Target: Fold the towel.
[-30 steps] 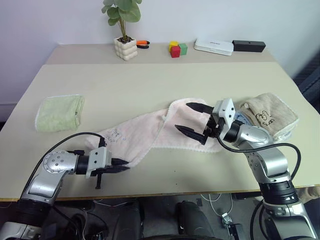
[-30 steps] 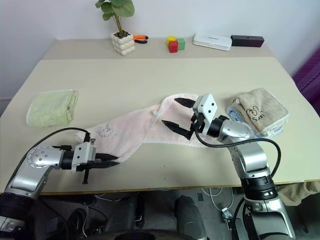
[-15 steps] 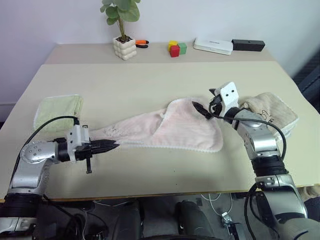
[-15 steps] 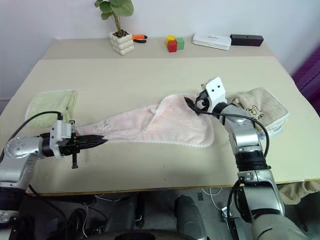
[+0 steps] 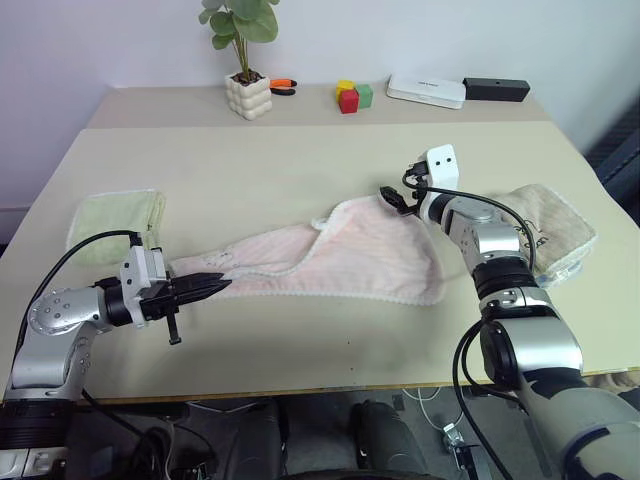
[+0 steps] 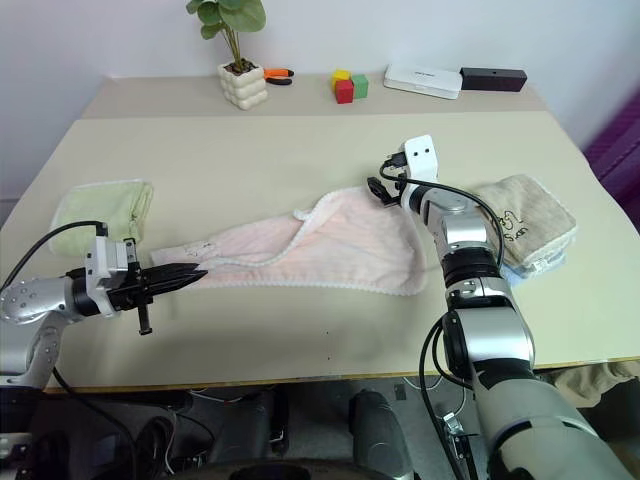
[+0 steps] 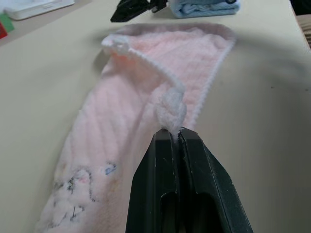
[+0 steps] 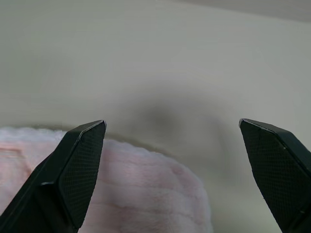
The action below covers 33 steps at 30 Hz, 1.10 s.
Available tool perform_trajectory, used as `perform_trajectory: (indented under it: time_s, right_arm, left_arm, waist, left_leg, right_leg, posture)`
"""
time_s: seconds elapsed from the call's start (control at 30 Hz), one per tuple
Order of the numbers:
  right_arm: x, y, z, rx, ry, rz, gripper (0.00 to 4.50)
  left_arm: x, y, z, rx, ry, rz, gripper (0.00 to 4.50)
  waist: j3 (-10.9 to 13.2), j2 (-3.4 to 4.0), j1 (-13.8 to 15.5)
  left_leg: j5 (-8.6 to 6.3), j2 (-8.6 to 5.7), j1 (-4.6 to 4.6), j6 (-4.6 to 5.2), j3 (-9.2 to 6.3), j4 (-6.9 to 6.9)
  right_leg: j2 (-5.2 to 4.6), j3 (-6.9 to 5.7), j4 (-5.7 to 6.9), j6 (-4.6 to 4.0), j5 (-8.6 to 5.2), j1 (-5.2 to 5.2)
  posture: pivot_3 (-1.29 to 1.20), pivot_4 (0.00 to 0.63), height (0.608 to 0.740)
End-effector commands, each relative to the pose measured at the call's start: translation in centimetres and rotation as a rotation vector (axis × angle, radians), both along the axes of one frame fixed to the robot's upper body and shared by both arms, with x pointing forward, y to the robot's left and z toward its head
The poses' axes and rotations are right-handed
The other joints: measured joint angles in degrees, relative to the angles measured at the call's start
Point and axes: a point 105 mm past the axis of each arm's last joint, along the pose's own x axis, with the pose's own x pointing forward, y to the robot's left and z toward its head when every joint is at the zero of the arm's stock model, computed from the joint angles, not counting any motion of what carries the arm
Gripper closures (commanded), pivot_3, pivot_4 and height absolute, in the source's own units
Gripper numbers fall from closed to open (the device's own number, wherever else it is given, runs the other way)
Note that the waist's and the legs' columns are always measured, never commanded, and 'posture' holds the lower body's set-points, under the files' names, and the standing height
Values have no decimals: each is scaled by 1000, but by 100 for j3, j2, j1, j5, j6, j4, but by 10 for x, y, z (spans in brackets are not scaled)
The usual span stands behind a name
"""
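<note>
towel: pale pink terry towel lies stretched across the middle of the worktop, running from near left to the right; whitish scalloped edge along the near side, part of the far edge folded over toward the middle, small dark embroidered mark near its left end
left claw: left claw clenched on the towel's near-left corner; in the left wrist view a bunched knot of whitish edging sits pinched at the fingertips, corner lifted just off the worktop
right claw: right claw released, jaws spread wide, at the towel's far right edge; in the right wrist view the two fingers stand well apart with the towel's rounded edge between and below them; contact with the cloth cannot be told
green towel: folded light green towel at the left side of the worktop, near the left arm, apart from the pink one
beige towel: beige towel with dark embroidery on a blue one, at the right, just beside the right arm
far edge: potted plant in a white pot, orange-handled tool, coloured blocks, white flat box, black bar
</note>
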Motion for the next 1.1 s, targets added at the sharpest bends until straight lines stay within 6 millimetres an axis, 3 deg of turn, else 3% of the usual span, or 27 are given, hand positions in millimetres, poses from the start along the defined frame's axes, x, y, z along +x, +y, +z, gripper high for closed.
perform_trajectory:
  time_s: [0.03, 0.23, 0.27, 0.33, 0.57, 0.8, 0.97, 1.1]
  right_arm:
    - [6, -1, 6, -95, -29, -6, 0]
    - [4, -6, -8, -102, 46, 1, 0]
    - [3, -6, -12, -74, 74, 4, 255]
    - [0, -2, -18, -18, 118, 24, 813]
    - [-1, 4, -25, -10, 167, 27, 4425]
    - [2, 1, -6, -84, 26, 50, 4425]
    - [-3, -9, 7, -142, -69, 69, 4425]
    - [-5, -15, 36, -125, -190, 74, 4425]
  left_arm:
    - [-3, 0, 8, 2, -42, 8, 4457]
    - [-4, -1, 9, 9, -43, 16, 4457]
    - [-3, -2, 9, 9, -43, 16, 4497]
    - [-3, -3, 9, 11, -43, 16, 4500]
    - [-1, -4, 11, 28, -51, 8, 4500]
    - [10, 4, 20, -18, -81, 79, 4500]
    - [40, 27, 31, -74, -137, 264, 4500]
    - [69, 42, 46, -52, -269, 407, 4500]
  waist:
    - [1, 1, -7]
    - [2, 3, -39]
    - [1, 2, -39]
    - [1, 3, -39]
    - [0, 1, -49]
    - [0, 1, -54]
    - [2, 2, -64]
    - [3, 1, -92]
  left_leg:
    - [0, 0, 0, 0, 0, 0]
    - [0, 1, 0, 0, 1, -2]
    - [0, 1, 0, 0, 1, -2]
    - [0, 1, 0, 0, 1, -2]
    - [0, 1, 2, 0, 0, -2]
    - [0, 0, 1, 0, 0, -1]
    - [0, -1, -1, 0, 0, -1]
    - [0, -1, -2, 0, 0, -2]
  right_leg:
    - [0, 0, 0, 0, 0, 0]
    - [1, 1, 1, 0, 0, -2]
    - [1, 1, 0, 0, 0, -2]
    - [1, 1, 0, 0, 0, -1]
    - [1, 0, 0, 0, 0, 2]
    - [0, 1, 0, 0, 0, 1]
    - [0, 1, -1, 3, 1, 0]
    - [1, 0, -2, 4, 2, -1]
  posture:
    - [0, 150, 735]
    - [0, 150, 735]
    - [0, 150, 735]
    - [0, 150, 735]
    - [0, 150, 735]
    - [0, 150, 735]
    - [0, 150, 735]
    - [0, 150, 735]
